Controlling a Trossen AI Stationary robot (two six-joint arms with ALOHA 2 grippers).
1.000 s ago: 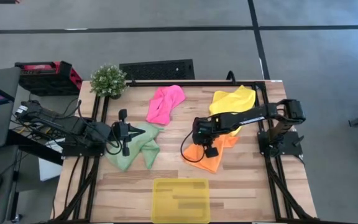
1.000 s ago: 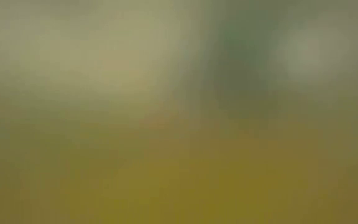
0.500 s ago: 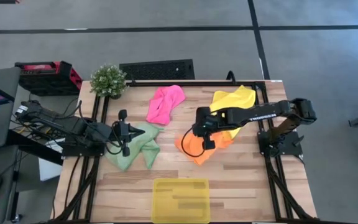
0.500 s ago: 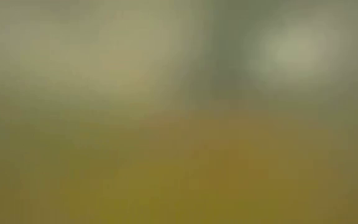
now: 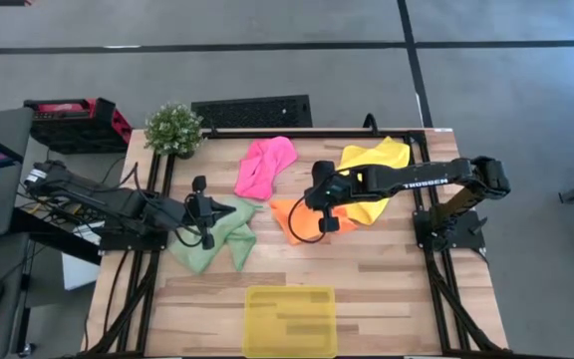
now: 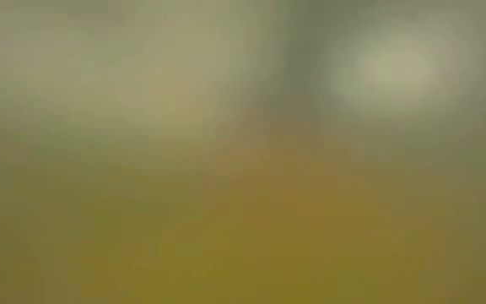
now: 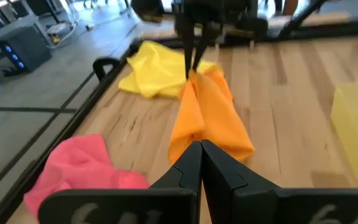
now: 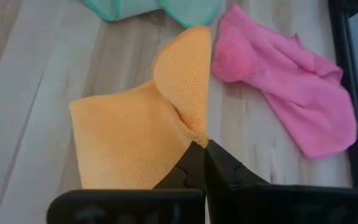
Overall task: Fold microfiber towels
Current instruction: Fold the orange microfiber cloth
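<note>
My right gripper is shut on the orange towel near the table's middle, between the pink towel and the yellow towel. The left wrist view shows this gripper pointing down at the orange towel. My left gripper is shut, with nothing between its fingers. It stands over the far part of the crumpled pale green towel. The pink, yellow and green towels lie crumpled on the wood. My right gripper pinches a bunched peak of the orange towel between its two fingers, from above, pointing down. The cloth falls from the fingers in a ridge. Its lower part lies spread on the table.
A translucent yellow tray stands at the table's near edge. A potted plant stands at the far left corner. Dark frame rails run along both sides. Bare wood lies between the towels and the tray. The low view is a blur.
My right gripper has gone toward the table's far edge and a little left, still shut on the orange towel. The towel has slid with it, away from the near edge, and now lies bunched between the pink and yellow towels.
</note>
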